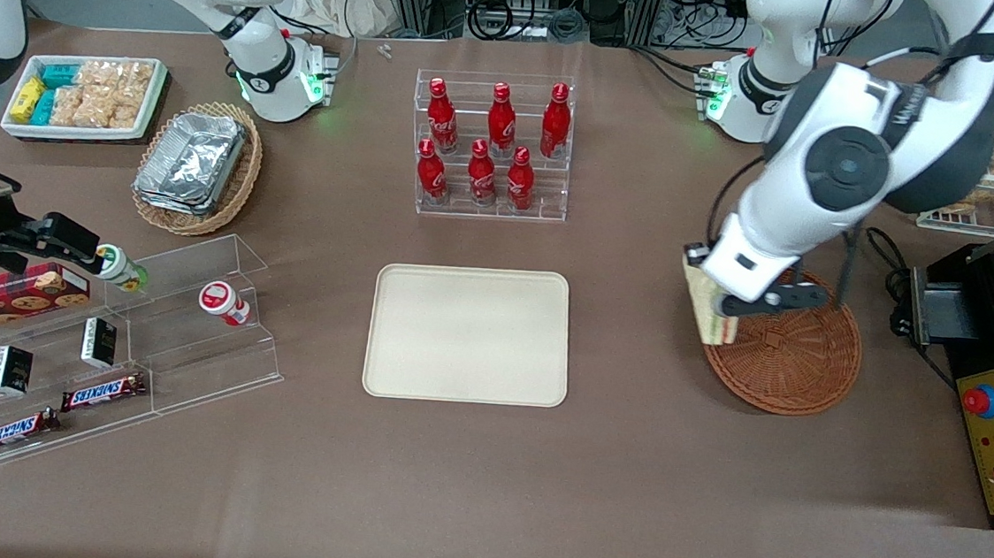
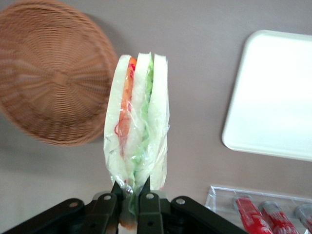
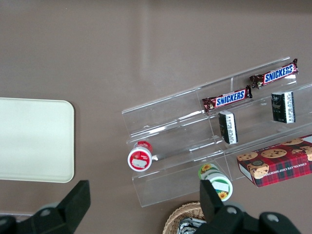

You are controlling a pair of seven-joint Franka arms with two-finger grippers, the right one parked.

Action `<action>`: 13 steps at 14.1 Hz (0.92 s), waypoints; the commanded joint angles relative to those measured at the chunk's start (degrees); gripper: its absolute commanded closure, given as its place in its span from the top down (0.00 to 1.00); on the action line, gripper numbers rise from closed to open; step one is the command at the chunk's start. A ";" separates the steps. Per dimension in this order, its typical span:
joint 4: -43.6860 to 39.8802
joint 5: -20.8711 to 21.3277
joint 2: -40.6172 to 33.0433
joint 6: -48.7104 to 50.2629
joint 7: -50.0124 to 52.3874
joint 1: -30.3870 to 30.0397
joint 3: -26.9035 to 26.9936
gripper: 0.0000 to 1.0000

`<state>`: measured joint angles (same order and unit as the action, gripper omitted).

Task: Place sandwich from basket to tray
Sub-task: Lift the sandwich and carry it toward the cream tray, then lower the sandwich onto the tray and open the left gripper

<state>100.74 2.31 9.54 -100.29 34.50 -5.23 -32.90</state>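
Note:
My left gripper (image 1: 724, 307) hangs above the edge of the reddish-brown wicker basket (image 1: 788, 360), on the side toward the tray. It is shut on the sandwich (image 1: 709, 306), a wrapped wedge of white bread with green and orange filling, lifted clear of the basket. In the left wrist view the sandwich (image 2: 137, 122) sticks out from between the black fingers (image 2: 148, 204) of the gripper (image 2: 130, 187), with the basket (image 2: 51, 73) empty below. The cream tray (image 1: 469, 334) lies flat at the table's middle and holds nothing; its corner (image 2: 273, 97) shows in the wrist view too.
A clear rack of red bottles (image 1: 494, 146) stands farther from the front camera than the tray. A black control box (image 1: 992, 415) sits at the working arm's end. A tan basket of foil containers (image 1: 197, 165), a white snack tray (image 1: 84, 96) and acrylic shelves (image 1: 115, 346) lie toward the parked arm's end.

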 commanded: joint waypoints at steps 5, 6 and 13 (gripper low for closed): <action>-10.28 4.69 19.52 -11.76 6.79 10.31 -3.14 0.00; -11.43 8.55 22.34 -12.98 10.12 11.81 -3.14 0.00; -11.71 16.41 31.24 -21.15 15.95 14.81 -3.05 0.00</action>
<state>91.09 16.85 38.89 -120.04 48.76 8.34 -35.94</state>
